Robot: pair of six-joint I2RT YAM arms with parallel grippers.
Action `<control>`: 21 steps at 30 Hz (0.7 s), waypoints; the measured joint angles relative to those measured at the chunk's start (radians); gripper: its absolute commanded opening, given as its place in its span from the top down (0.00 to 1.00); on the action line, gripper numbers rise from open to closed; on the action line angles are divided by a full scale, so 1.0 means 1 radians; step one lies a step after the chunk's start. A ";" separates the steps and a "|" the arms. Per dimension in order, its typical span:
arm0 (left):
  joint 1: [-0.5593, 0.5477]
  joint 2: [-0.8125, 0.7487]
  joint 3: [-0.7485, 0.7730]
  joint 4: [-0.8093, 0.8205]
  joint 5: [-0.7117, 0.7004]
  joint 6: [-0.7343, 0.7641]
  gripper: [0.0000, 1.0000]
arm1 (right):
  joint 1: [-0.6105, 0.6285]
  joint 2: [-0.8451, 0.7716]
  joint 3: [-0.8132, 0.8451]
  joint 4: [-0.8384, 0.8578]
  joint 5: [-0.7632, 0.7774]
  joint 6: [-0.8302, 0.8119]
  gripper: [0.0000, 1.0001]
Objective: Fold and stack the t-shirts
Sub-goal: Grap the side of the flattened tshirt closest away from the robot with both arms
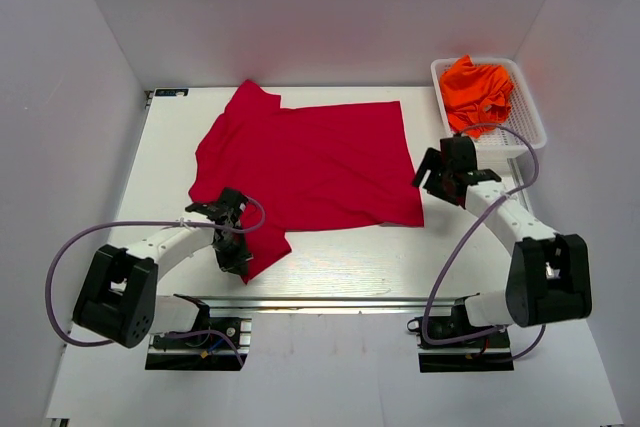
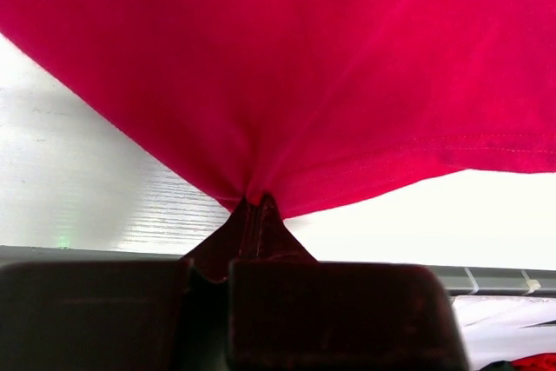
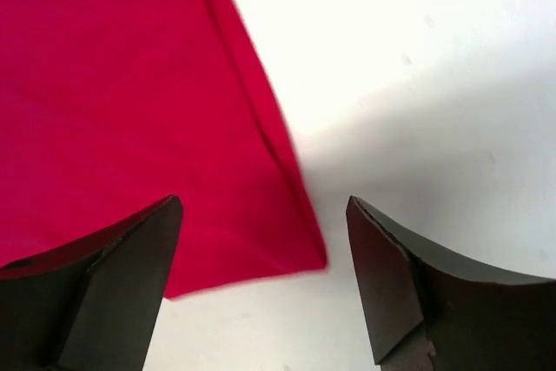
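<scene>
The crimson red t-shirt [image 1: 310, 162] lies spread across the middle of the table. My left gripper [image 1: 232, 239] is shut on its near-left sleeve, and in the left wrist view the cloth [image 2: 287, 76] bunches into the closed fingertips [image 2: 257, 206]. My right gripper [image 1: 432, 179] is open and empty just right of the shirt's near-right corner, which shows between its fingers [image 3: 130, 249] in the right wrist view [image 3: 287, 249]. Orange t-shirts [image 1: 476, 90] lie crumpled in the basket at the back right.
The white mesh basket [image 1: 524, 117] stands at the back right by the wall. White walls close in the table on three sides. A metal rail [image 1: 320, 302] runs along the table's near edge between the arm bases.
</scene>
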 measured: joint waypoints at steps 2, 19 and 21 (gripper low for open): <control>0.000 -0.008 -0.001 0.000 0.002 0.004 1.00 | -0.003 -0.030 -0.034 -0.042 0.003 0.017 0.24; 0.000 -0.165 -0.002 0.019 0.064 0.064 1.00 | -0.005 0.093 -0.121 -0.092 -0.165 0.033 0.51; 0.000 -0.165 -0.002 0.007 0.068 0.063 1.00 | -0.005 0.095 -0.121 -0.093 -0.159 0.032 0.69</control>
